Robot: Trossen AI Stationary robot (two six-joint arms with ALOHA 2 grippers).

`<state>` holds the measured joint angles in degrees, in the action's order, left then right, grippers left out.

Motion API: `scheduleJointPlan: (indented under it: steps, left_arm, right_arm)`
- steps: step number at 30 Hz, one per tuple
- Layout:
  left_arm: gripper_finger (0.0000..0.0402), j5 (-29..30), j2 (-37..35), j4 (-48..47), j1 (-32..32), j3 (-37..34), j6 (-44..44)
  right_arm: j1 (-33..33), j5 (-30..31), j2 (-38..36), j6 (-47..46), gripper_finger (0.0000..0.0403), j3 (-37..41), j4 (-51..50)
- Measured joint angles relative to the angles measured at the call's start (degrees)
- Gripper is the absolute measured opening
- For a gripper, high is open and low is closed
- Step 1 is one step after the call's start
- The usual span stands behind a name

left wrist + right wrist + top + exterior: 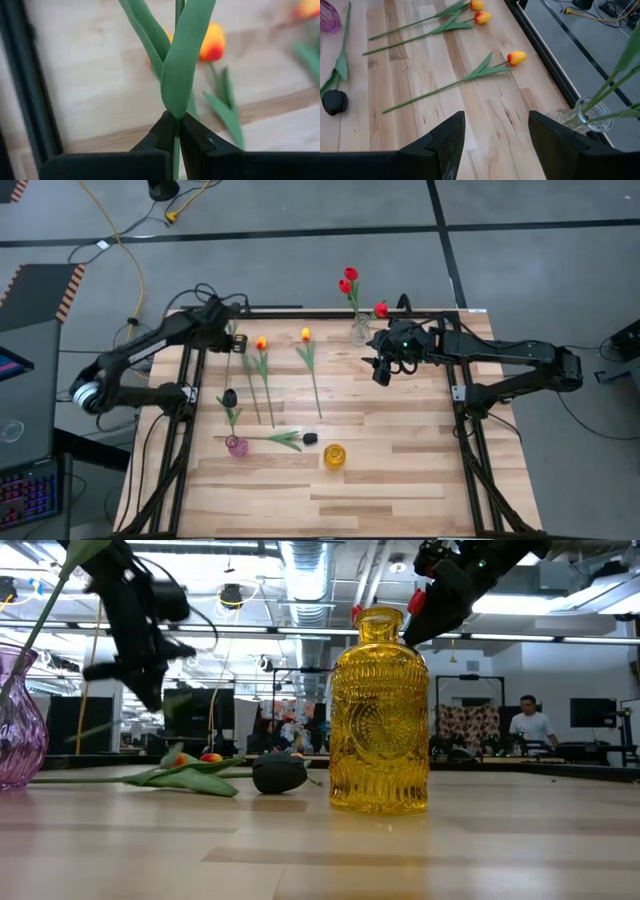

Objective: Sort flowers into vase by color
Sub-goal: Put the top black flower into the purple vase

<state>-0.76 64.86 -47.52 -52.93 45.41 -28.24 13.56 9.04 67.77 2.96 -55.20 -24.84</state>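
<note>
One tulip stem [176, 75] is pinched by the left gripper [176, 131] upper left, presumably for vase sorting; right gripper [496, 131] is kept wide near centre.

Three red tulips [349, 278], three yellow-orange tulips [305, 334], three black tulips [230, 397], three vases [334, 456]

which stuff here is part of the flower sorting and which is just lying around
Job: yellow-orange tulips; black tulips, one stem in the shut left pincer; red tulips in clear vase; purple vase; yellow vase.
Lying about: cables, keyboard off the table.
</note>
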Motion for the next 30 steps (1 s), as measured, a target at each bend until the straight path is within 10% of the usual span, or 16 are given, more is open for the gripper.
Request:
scheduleJointPlan:
  steps: [20, 30]
  left_arm:
    - [0.0002, 6.0, -45.6, -12.4, 4.7, 0.0, -12.1]
    - [0.0002, -4.6, -59.9, -12.6, 4.9, 0.0, -13.5]
  right_arm:
    - [0.0, 0.0, 0.0, 0.0, 0.0246, 0.0, 0.0]
    - [0.0, 0.0, 0.0, 0.0, 0.0246, 0.0, 0.0]
